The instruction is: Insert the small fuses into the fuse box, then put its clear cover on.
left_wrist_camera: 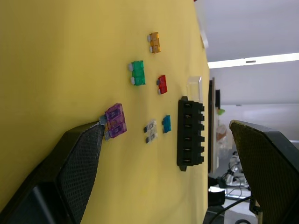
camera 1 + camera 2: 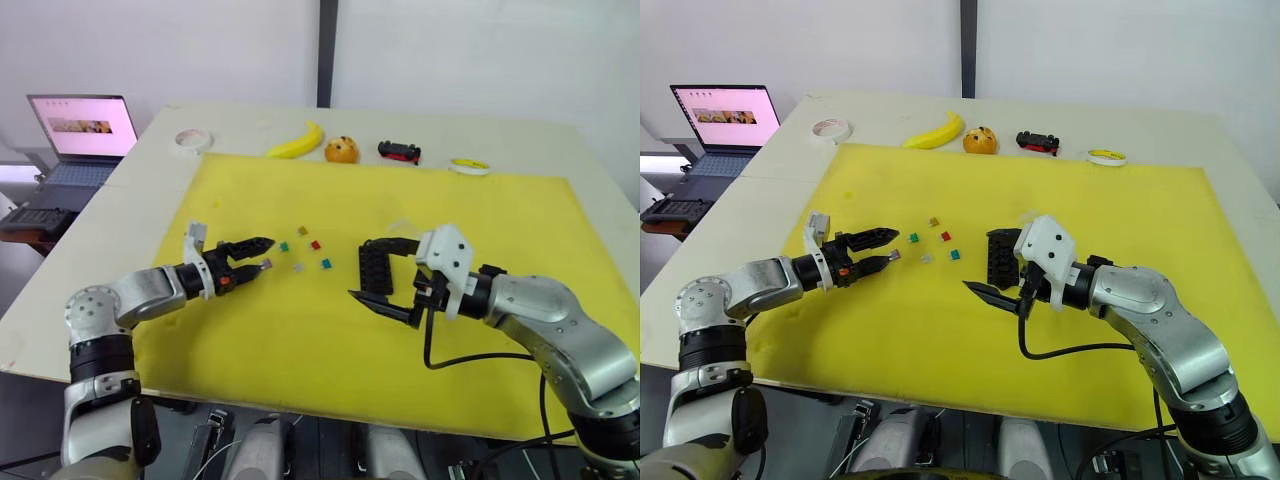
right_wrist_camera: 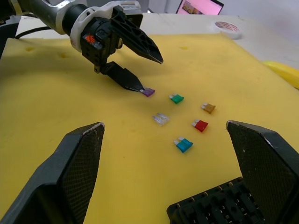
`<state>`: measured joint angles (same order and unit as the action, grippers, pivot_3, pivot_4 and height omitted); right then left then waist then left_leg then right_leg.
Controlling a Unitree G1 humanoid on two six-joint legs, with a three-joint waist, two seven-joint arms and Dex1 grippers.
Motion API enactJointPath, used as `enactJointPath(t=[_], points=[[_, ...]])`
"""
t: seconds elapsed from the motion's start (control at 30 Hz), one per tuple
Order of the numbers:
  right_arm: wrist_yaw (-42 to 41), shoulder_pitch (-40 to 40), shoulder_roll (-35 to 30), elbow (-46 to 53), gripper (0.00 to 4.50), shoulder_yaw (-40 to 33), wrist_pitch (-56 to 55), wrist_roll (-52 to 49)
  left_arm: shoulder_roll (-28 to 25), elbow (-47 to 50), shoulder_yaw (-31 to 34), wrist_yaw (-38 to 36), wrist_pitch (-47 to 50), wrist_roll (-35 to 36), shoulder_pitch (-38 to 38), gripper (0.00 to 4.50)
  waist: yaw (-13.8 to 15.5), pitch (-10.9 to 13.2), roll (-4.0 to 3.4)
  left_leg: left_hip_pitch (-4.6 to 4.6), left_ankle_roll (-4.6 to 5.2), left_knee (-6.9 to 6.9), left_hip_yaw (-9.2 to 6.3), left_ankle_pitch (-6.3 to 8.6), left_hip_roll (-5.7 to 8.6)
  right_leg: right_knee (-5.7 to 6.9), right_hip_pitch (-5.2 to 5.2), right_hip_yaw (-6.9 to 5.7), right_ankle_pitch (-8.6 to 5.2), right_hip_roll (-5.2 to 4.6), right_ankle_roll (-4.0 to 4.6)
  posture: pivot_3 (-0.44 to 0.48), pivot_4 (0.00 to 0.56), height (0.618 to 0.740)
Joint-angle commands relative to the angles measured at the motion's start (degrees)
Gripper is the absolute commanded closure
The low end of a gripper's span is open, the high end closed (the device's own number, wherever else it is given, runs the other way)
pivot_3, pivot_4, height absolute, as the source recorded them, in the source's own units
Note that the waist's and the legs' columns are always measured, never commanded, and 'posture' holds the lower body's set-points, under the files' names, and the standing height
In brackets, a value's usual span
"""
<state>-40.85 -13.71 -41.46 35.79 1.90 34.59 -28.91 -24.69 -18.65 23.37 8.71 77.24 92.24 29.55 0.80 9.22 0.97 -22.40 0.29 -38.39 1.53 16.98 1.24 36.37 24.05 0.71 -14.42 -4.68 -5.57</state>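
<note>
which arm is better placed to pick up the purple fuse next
Left. The left tool is open with one fingertip touching the purple fuse on the yellow mat. The right tool is open around the fuse box, farther from that fuse.

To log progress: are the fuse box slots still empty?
Empty. The fuse box shows bare slots, and six fuses lie loose on the mat.
</note>
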Motion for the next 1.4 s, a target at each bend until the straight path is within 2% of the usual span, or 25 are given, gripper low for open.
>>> enactJointPath(t=[0.03, 0.3, 0.63, 0.93, 1.0, 1.07, 1.4], points=[[0.37, -0.28, 0.41, 1.09, 0.06, -1.17, -0.47, -0.11, 0.43, -0.30, -1.48, -1.04, 0.04, -2.02, 0.23, 0.00, 0.01, 0.00, 0.00, 0.00, 0.00, 0.00, 0.00, 0.00, 0.00, 0.00, 0.00, 0.00, 0.00, 0.00, 0.00, 0.000, 0.150, 0.740], [0.56, -0.09, 0.15, 1.27, 0.06, -1.67, -0.27, -0.24, 0.80, -1.16, -1.73, -3.00, 0.59, -4.18, 0.33, 0.00, 0.01, 0.00, 0.00, 0.01, 0.00, 0.00, -0.02, 0.00, 0.00, 0.00, -0.03, -0.02, 0.00, 0.00, 0.00, 0.000, 0.150, 0.740], [0.75, -0.17, 0.23, 0.93, 0.06, -2.06, -0.12, -0.48, 3.01, -0.79, -2.13, -2.12, 1.16, -5.46, 1.73, 0.00, 0.25, -0.01, -0.02, 0.04, 0.00, -0.01, -0.15, 0.00, 0.03, -0.11, -0.20, -0.16, 0.00, -0.05, 0.00, 0.000, 0.150, 0.740], [0.49, 0.69, -0.08, 1.06, 0.06, -1.69, -0.42, -0.06, 2.71, -1.08, -0.79, -1.17, 2.11, -5.99, 1.73, 0.00, 0.35, -0.01, -0.02, 0.09, 0.01, -0.01, -0.33, 0.00, 0.05, -0.25, -0.40, -0.38, 0.00, -0.11, 0.00, 0.000, 0.150, 0.740], [0.34, 0.88, -0.30, 1.09, 0.00, -1.61, -0.45, 0.10, 2.70, -1.07, -0.82, -1.33, 2.23, -6.23, 1.76, 0.51, 0.31, -0.01, -0.02, 0.09, 0.01, -0.01, -0.34, 0.00, 0.05, -0.25, -0.41, -0.38, 0.00, -0.11, 0.00, 0.000, 0.150, 0.740], [0.27, 1.06, -0.44, 1.19, 0.00, -1.79, -0.40, 0.06, 2.79, -1.31, -0.91, -1.47, 2.45, -6.60, 1.79, 1.27, 0.20, -0.01, -0.01, 0.09, 0.01, -0.01, -0.34, 0.00, 0.05, -0.25, -0.40, -0.39, 0.00, -0.11, 0.00, 0.000, 0.150, 0.740], [0.07, 1.91, -1.09, 1.75, 0.00, -2.25, -0.21, 0.10, 3.24, -2.27, -0.55, -2.90, 2.64, -9.20, 1.50, 1.27, 0.06, -0.01, -0.01, 0.09, 0.01, 0.00, -0.36, 0.00, 0.05, -0.26, -0.40, -0.40, 0.00, -0.11, 0.01, 0.000, 0.150, 0.740]])
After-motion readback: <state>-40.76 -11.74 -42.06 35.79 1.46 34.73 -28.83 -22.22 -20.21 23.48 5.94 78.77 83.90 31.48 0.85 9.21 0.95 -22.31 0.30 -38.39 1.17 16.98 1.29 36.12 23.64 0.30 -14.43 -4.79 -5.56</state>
